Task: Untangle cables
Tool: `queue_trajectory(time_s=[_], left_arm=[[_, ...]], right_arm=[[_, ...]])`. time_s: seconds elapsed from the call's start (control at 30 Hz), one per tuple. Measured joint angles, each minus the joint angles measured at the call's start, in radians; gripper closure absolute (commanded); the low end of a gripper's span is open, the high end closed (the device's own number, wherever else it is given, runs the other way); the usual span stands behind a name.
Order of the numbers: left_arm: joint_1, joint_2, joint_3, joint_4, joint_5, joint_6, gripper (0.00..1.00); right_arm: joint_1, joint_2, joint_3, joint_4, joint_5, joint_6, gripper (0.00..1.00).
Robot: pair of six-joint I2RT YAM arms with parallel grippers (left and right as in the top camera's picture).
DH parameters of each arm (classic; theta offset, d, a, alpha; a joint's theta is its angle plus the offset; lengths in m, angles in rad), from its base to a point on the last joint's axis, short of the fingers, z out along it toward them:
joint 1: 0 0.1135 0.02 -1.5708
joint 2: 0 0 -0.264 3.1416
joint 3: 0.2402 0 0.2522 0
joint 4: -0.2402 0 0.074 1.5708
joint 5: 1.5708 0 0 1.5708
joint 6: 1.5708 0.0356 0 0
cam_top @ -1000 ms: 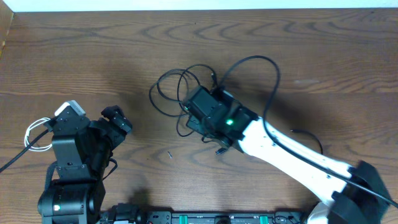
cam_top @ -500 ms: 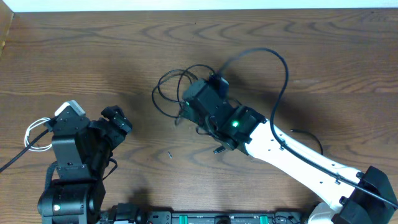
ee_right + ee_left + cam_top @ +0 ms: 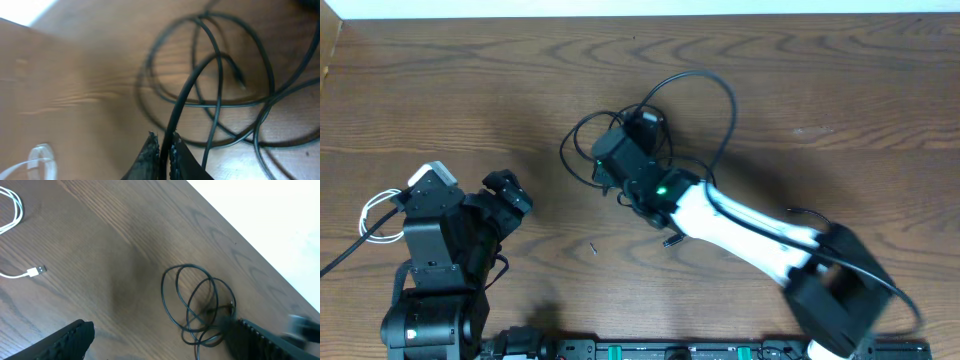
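Observation:
Two black cables (image 3: 582, 140) lie tangled in loops at the table's middle; they also show in the left wrist view (image 3: 197, 302) and the right wrist view (image 3: 220, 95). My right gripper (image 3: 608, 168) is over the tangle and shut on a black cable (image 3: 187, 85), which rises in an arc from between the fingers (image 3: 164, 145). The short white cable (image 3: 375, 215) lies coiled at the far left, its silver plug (image 3: 35, 271) on the wood. My left gripper (image 3: 505, 195) is open and empty (image 3: 170, 350), well left of the tangle.
The right arm's thicker black wire (image 3: 705, 85) loops high over the table behind the tangle. A small dark speck (image 3: 592, 248) and a small dark plug-like piece (image 3: 672, 241) lie near the front. The table's far edge (image 3: 640, 14) runs along the top.
My right gripper has moved left and farther back over the tangle, but the black loops have stayed about where they were. The arm's wire loop has swung left. The left arm has not moved.

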Motion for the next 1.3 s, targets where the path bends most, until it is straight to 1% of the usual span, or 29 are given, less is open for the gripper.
queue_trajectory(time_s=[0.03, 0.07, 0.1, 0.13, 0.17, 0.2, 0.27, 0.37, 0.53, 0.67, 0.77, 0.87, 1.0, 1.1, 1.17, 1.3], left_arm=[[0.000, 0.000, 0.000, 0.000, 0.000, 0.000, 0.09], [0.000, 0.000, 0.000, 0.000, 0.000, 0.000, 0.09], [0.000, 0.000, 0.000, 0.000, 0.000, 0.000, 0.09], [0.000, 0.000, 0.000, 0.000, 0.000, 0.000, 0.09], [0.000, 0.000, 0.000, 0.000, 0.000, 0.000, 0.09], [0.000, 0.000, 0.000, 0.000, 0.000, 0.000, 0.09], [0.000, 0.000, 0.000, 0.000, 0.000, 0.000, 0.09], [0.000, 0.000, 0.000, -0.001, 0.000, 0.000, 0.09], [0.000, 0.000, 0.000, 0.000, 0.000, 0.000, 0.09], [0.000, 0.000, 0.000, -0.001, 0.000, 0.000, 0.09], [0.000, 0.000, 0.000, -0.001, 0.000, 0.000, 0.09], [0.000, 0.000, 0.000, 0.000, 0.000, 0.000, 0.09], [0.000, 0.000, 0.000, 0.000, 0.000, 0.000, 0.09], [0.000, 0.000, 0.000, 0.000, 0.000, 0.000, 0.09], [0.000, 0.000, 0.000, 0.000, 0.000, 0.000, 0.09], [0.000, 0.000, 0.000, 0.000, 0.000, 0.000, 0.09]], right_arm=[[0.000, 0.033, 0.000, 0.009, 0.001, -0.007, 0.88], [0.000, 0.056, 0.000, 0.015, 0.000, -0.016, 0.83], [-0.001, 0.073, -0.001, 0.020, 0.000, -0.029, 0.67], [-0.001, 0.084, -0.001, 0.023, 0.000, -0.045, 0.43], [-0.001, 0.089, -0.001, 0.023, -0.002, -0.069, 0.23], [-0.003, 0.089, -0.001, 0.021, -0.005, -0.108, 0.01], [-0.006, 0.080, -0.001, 0.003, -0.015, -0.170, 0.01], [-0.013, 0.047, -0.001, -0.074, -0.029, -0.241, 0.01], [-0.038, -0.089, -0.001, -0.320, -0.039, -0.321, 0.01], [-0.063, -0.182, 0.004, -0.570, -0.037, -0.309, 0.01], [-0.075, -0.189, 0.006, -0.736, -0.014, -0.238, 0.01], [-0.080, -0.179, 0.000, -0.816, 0.014, -0.147, 0.01], [-0.080, -0.166, -0.019, -0.822, 0.026, -0.003, 0.01], [-0.080, -0.154, -0.056, -0.814, 0.027, 0.138, 0.01], [-0.084, -0.147, -0.090, -0.783, 0.026, 0.225, 0.01], [-0.108, -0.143, -0.148, -0.717, 0.026, 0.340, 0.01]])
